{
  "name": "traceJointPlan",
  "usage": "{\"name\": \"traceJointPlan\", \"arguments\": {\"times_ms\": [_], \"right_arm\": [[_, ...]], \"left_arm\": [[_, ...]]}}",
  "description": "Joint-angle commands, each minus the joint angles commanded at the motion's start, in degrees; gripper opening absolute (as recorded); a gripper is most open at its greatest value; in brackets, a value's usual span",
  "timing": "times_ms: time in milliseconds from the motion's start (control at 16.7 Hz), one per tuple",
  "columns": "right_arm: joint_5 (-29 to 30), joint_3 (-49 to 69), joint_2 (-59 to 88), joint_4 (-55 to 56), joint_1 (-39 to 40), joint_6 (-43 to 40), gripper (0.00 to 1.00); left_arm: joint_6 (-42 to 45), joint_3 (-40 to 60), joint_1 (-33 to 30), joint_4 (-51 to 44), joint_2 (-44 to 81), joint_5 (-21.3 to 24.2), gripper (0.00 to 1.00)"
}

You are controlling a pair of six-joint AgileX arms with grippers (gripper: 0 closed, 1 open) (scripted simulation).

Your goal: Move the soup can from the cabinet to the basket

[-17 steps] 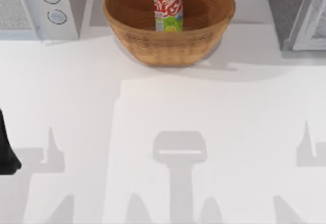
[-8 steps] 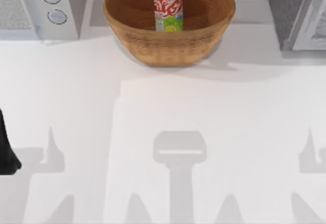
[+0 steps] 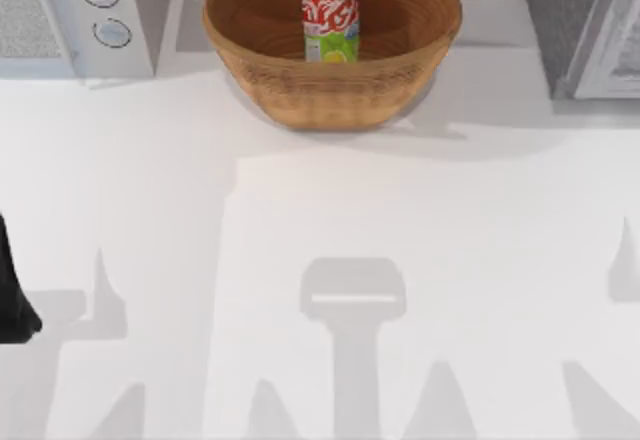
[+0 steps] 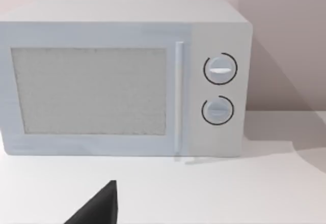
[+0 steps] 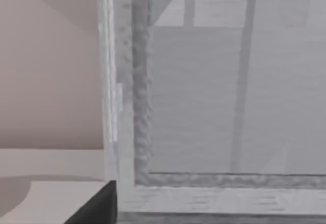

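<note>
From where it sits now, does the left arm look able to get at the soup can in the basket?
Probably yes. The soup can stands upright in the basket, open from above, and bare table lies between it and the left arm at the left edge. The basket wall would rule out a low sideways approach.

Left arm: a dark section [image 3: 12,290] stands at the table's left edge in the top view, well apart from the basket [image 3: 330,80], on the near-left side of it.
Left gripper: one dark finger tip [image 4: 99,208] enters the left wrist view low in the frame, pointed toward the white microwave [image 4: 122,76] and well short of it; finger spacing cannot be read.
Right gripper: one dark finger tip [image 5: 99,206] enters the right wrist view, close in front of the grey cabinet frame [image 5: 137,107]; finger spacing cannot be read.
Contact: neither visible finger tip touches anything.
</note>
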Motion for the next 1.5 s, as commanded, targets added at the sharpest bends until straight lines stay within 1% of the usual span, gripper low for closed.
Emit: {"name": "traceJointPlan", "arguments": {"times_ms": [480,660,780,960,1320,1500], "right_arm": [[-26.88,9.16,42.43,31.73,-26.78,0.75,1.00],[-34.96,12.05,55.60,41.52,-34.97,1.01,1.00],[-38.91,13.50,61.85,46.27,-39.04,1.14,1.00],[-42.10,14.70,66.60,49.99,-42.37,1.24,1.00],[-42.20,14.61,66.81,50.05,-42.40,1.23,1.00],[-42.34,18.25,66.45,46.36,-42.78,1.22,1.00]], "left_arm": [[0.00,0.00,0.00,0.00,0.00,0.00,1.00],[0.00,0.00,0.00,0.00,0.00,0.00,1.00],[0.00,0.00,0.00,0.00,0.00,0.00,1.00],[0.00,0.00,0.00,0.00,0.00,0.00,1.00],[0.00,0.00,0.00,0.00,0.00,0.00,1.00],[0.00,0.00,0.00,0.00,0.00,0.00,1.00]]}}
